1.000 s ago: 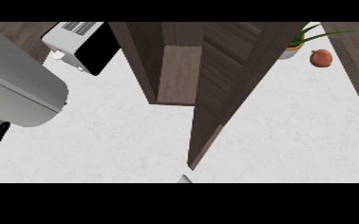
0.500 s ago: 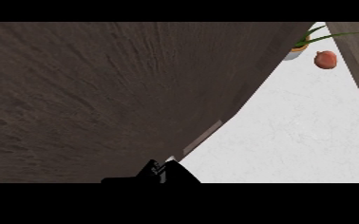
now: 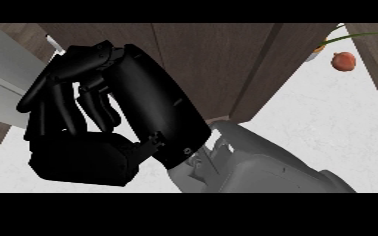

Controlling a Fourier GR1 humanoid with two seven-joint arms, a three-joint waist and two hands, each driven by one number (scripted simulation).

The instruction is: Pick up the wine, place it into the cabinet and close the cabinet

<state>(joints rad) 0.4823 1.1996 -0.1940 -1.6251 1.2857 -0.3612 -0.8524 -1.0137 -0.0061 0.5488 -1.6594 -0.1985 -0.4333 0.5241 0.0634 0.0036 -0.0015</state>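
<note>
You see no wine in this frame, so its place and look stay unknown to you; judge it heavy, slippery and breakable glass, best taken round the body. One black hand [image 3: 118,115] fills the left and centre, its fingers [image 3: 70,100] curled with nothing visible inside. Behind it stands the dark wooden cabinet [image 3: 214,60]; a red fruit [image 3: 343,61] lies upper right on the white counter [image 3: 325,125].

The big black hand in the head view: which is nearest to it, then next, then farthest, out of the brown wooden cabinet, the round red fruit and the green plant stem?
From the black hand:
1. Brown wooden cabinet, right behind it.
2. Green plant stem and
3. round red fruit, both far off at the upper right on the white counter; too close to call.
</note>
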